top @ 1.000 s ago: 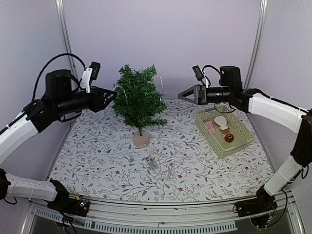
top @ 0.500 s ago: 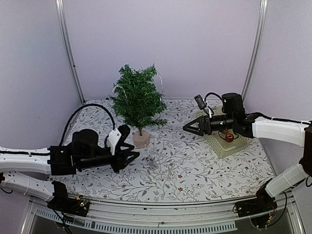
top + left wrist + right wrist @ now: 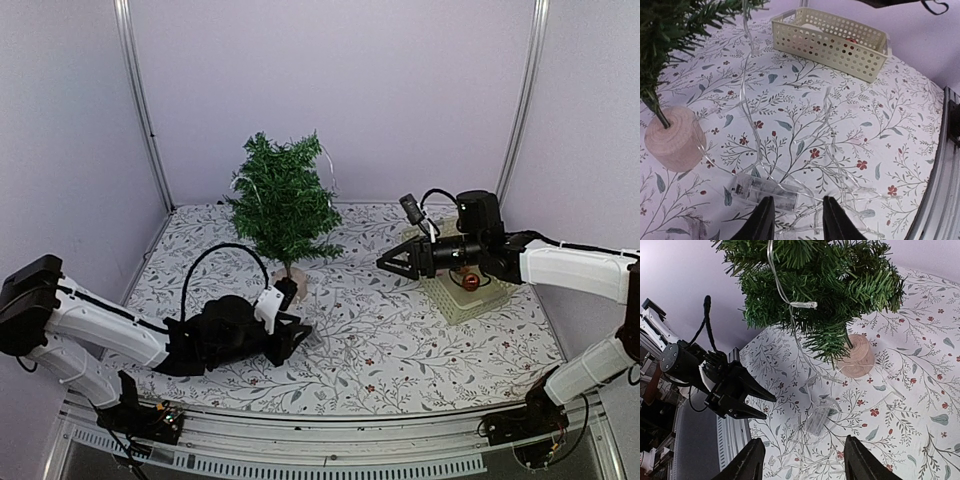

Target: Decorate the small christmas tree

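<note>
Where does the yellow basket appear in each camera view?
Top external: yellow basket right of centre, partly under the right arm.
Left wrist: yellow basket at top centre.
Right wrist: not in it.
Shared landmark: the small christmas tree, in all three views.

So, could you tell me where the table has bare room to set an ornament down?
Free: the table left of the small christmas tree, and the strip between the yellow basket and the front edge. Crowded: before the tree, where the light string sprawls by the left pincer.
</note>
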Controlling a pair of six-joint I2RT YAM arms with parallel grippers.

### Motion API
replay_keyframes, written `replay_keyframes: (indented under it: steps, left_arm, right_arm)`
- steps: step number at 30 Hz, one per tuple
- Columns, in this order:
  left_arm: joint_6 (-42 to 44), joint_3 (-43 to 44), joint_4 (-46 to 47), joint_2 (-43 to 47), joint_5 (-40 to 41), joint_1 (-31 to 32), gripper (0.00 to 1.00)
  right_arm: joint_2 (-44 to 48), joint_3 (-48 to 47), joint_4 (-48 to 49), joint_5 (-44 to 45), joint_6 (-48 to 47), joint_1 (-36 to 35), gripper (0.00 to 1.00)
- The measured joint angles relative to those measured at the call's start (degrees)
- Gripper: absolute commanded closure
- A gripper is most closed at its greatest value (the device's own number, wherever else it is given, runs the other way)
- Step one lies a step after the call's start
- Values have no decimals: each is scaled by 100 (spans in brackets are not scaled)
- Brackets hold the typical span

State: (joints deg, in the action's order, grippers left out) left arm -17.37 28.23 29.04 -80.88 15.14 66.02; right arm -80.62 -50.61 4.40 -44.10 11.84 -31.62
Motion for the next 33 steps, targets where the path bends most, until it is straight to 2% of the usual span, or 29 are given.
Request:
replay_keyframes:
  steps: [16, 33]
  left_arm:
    - [-960, -42, 1084, -1412, 11, 11, 70]
    - [-1222, 378, 1290, -1947, -162, -76, 71]
  right_arm:
    - [234, 0, -313, 122, -234, 0, 44]
    - [398, -24, -472, 197, -315, 0, 44]
